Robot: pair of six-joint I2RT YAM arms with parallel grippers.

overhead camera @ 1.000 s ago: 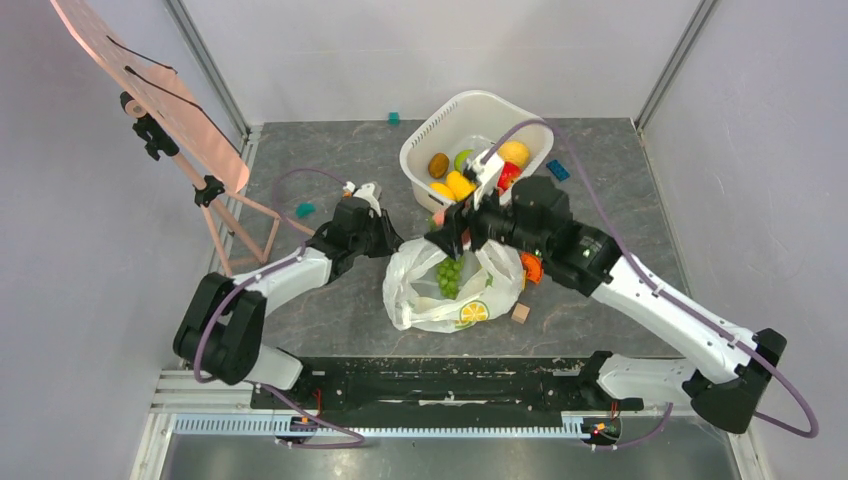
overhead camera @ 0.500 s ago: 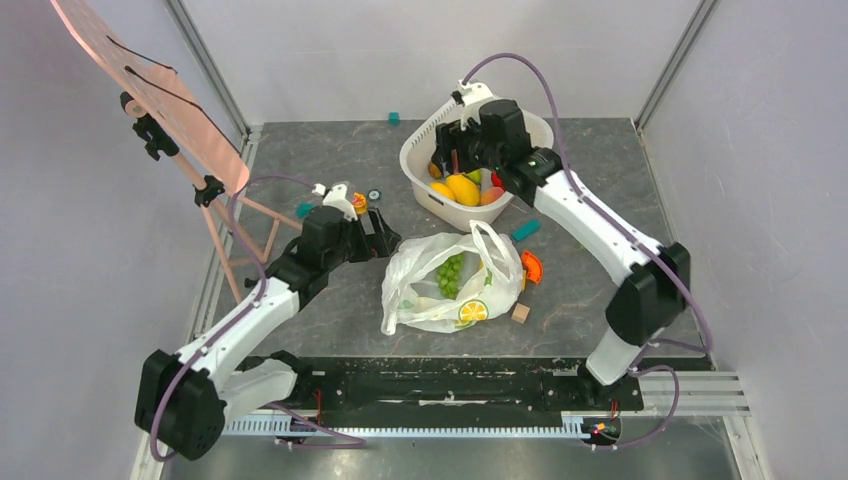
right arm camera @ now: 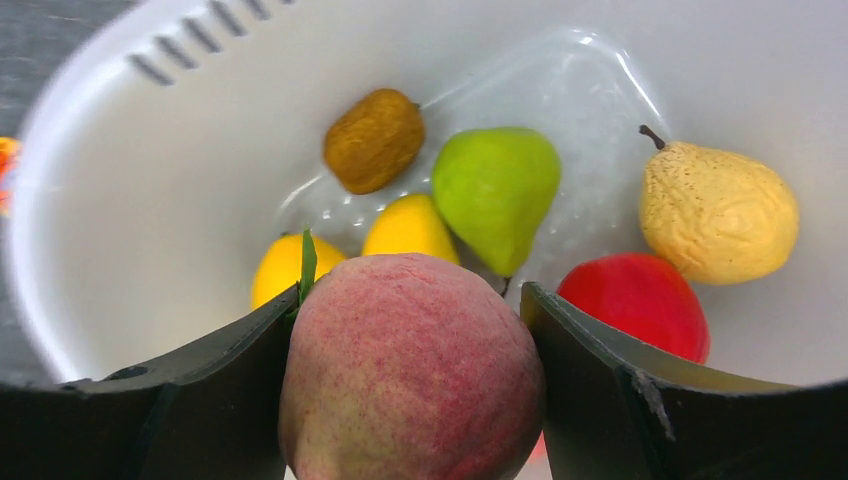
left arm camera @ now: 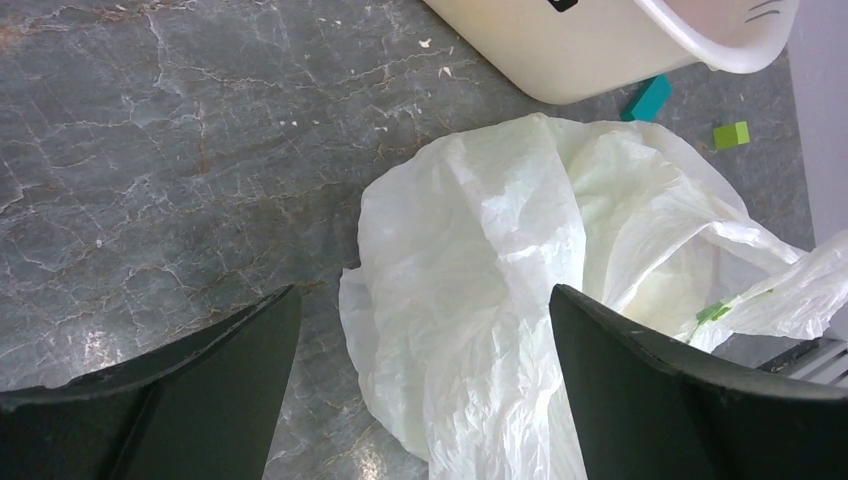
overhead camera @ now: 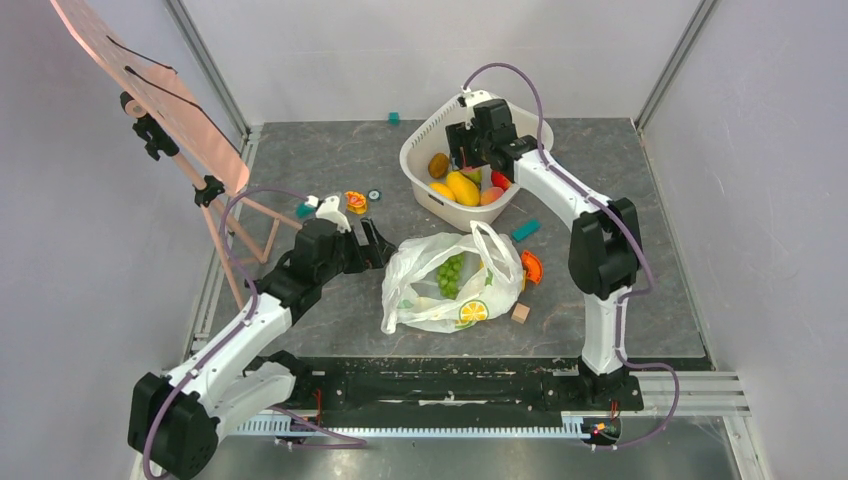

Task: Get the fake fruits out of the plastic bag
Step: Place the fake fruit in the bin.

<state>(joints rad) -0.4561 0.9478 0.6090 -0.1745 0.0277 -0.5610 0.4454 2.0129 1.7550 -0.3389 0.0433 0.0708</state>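
Peach held inside tub walls, bag loose

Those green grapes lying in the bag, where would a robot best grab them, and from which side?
Probably across the middle of the green grapes, coming straight down from above. The plastic bag lies with its mouth gaping upward, leaving the bunch bare on top, while plastic wraps its sides. The bunch is longer than it is wide, so a grip across its narrow width should fit.

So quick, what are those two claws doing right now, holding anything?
Left gripper: open, empty, by the crinkly white plastic bag.
Right gripper: closed on a pink toy peach, over the white tub.
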